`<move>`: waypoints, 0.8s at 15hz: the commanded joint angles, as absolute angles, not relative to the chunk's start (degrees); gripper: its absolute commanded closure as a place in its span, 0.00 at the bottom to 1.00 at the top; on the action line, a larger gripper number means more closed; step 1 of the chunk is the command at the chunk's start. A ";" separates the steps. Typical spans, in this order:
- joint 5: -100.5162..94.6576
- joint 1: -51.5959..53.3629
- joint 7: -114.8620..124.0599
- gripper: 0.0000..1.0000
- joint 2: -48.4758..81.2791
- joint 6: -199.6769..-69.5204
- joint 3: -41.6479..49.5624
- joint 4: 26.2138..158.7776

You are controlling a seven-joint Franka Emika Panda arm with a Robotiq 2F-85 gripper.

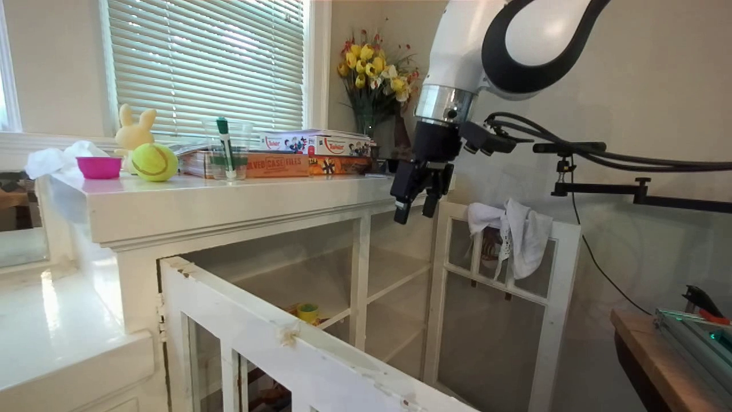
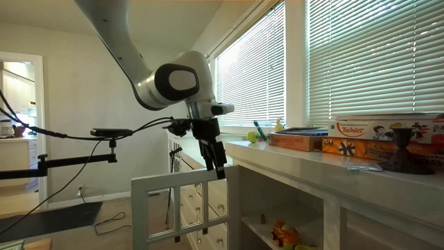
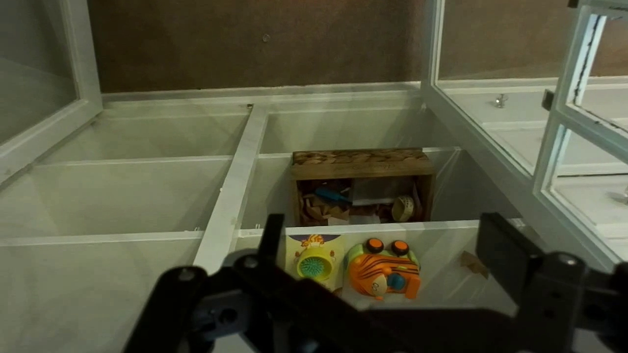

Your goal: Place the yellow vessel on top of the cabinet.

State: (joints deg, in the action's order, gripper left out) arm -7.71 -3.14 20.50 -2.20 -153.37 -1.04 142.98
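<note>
Wrist view shows us the yellow cup (image 3: 316, 252) on a shelf (image 3: 444, 279) inside the cabinet (image 3: 240, 171), a teal bristly thing (image 3: 312, 267) in its mouth and an orange toy car (image 3: 380, 272) just beside it. Past the shelf's edge we see a wooden box (image 3: 363, 170). In both exterior views the gripper (image 1: 416, 213) points down in front of the cabinet, higher than the yellow cup and well apart from it, its fingers (image 3: 508, 260) spread wide. On the cabinet's top we find a pink bowl (image 1: 99, 167), a tennis ball (image 1: 154, 162), a rabbit figure (image 1: 134, 135), a marker (image 1: 226, 150) in a clear cup (image 1: 241, 166) and game boxes (image 1: 340, 146). A white cloth (image 1: 526, 237) hangs over an open door (image 1: 561, 286).
</note>
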 commanded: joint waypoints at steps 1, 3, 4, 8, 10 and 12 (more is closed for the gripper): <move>-11.36 -2.88 23.74 0.00 1.99 -154.73 -0.13 142.26; -8.85 -2.38 21.47 0.00 0.73 -153.81 0.32 142.92; -8.47 -2.16 21.31 0.00 1.46 -153.77 0.39 142.92; -8.28 -1.86 21.31 0.00 2.06 -153.77 0.42 142.87; -10.82 -1.97 24.24 0.00 2.56 -154.46 0.93 142.75; -10.87 -2.16 24.89 0.00 5.52 -156.52 1.50 142.15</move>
State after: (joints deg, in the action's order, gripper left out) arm -9.05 -2.72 22.27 2.29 -154.11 0.08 142.92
